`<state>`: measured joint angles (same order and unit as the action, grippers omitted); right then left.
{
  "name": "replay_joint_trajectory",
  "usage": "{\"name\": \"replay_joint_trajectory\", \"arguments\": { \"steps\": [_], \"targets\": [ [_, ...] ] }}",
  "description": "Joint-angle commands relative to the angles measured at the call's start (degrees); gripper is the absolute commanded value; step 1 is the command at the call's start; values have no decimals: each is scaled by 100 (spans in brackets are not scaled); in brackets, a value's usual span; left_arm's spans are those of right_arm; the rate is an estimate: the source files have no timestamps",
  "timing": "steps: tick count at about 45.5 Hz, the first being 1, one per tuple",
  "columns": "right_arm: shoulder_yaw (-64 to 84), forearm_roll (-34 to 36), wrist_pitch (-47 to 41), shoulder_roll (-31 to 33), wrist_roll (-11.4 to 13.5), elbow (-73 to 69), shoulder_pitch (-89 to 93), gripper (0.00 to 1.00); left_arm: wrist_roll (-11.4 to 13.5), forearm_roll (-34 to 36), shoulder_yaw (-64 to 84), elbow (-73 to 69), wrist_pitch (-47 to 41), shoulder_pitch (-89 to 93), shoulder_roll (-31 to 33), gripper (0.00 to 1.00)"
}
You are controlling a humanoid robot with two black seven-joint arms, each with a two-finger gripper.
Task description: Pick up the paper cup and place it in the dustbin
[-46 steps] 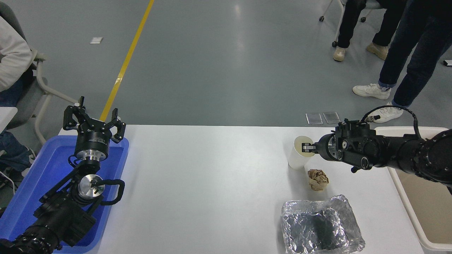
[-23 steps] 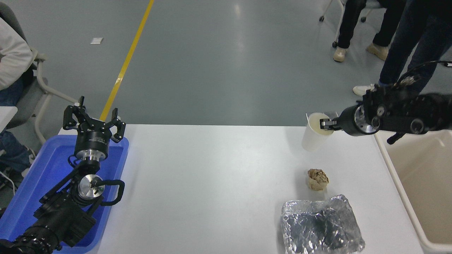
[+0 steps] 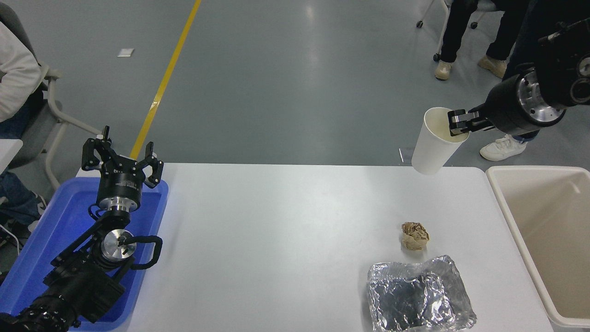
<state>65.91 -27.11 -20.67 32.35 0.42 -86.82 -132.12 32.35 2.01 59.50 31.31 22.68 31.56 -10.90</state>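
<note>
The white paper cup [image 3: 433, 145] hangs in the air above the table's far right edge, tilted, its cream inside showing. My right gripper [image 3: 456, 123] is shut on the cup's rim, one finger inside and one outside, the arm coming in from the upper right. The cream-beige dustbin [image 3: 511, 216] stands at the table's right end, below and to the right of the cup, open side up. My left gripper [image 3: 122, 161] is parked open over the blue tray at the lower left.
A crumpled brown paper ball [image 3: 415, 235] and a crinkled foil tray [image 3: 419, 295] lie on the white table [image 3: 276, 240] near the right front. A blue plastic tray [image 3: 55, 230] sits at the left. People's legs [image 3: 465, 41] stand beyond the far right; a seated person [image 3: 16, 74] at far left.
My right gripper has lifted the paper cup off the table and carried it up and to the right, toward the dustbin. The left arm has not moved.
</note>
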Motion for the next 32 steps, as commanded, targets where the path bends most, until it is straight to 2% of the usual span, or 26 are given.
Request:
{"name": "replay_joint_trajectory", "arguments": {
  "steps": [1,6,19,26,32],
  "targets": [
    [589,-75,-60,96,-15,7,-244,0,0,-8,0,-2,0,-1,0,99],
    [791,-259,-60,412,-15,279,-235,0,0,-8,-8,-2,0,-1,0,99],
    [1002,-1675,-86,1651,-94,1623,458,0,9,-8,-8,-2,0,-1,0,99],
    [932,-1816,-42,2293,-147,2195,1056,0,9,-16,-8,-2,0,-1,0,99],
    [318,-1860,45,2715,-173,3012,2021,0,9,-16,-8,-2,0,-1,0,99]
  ]
}}
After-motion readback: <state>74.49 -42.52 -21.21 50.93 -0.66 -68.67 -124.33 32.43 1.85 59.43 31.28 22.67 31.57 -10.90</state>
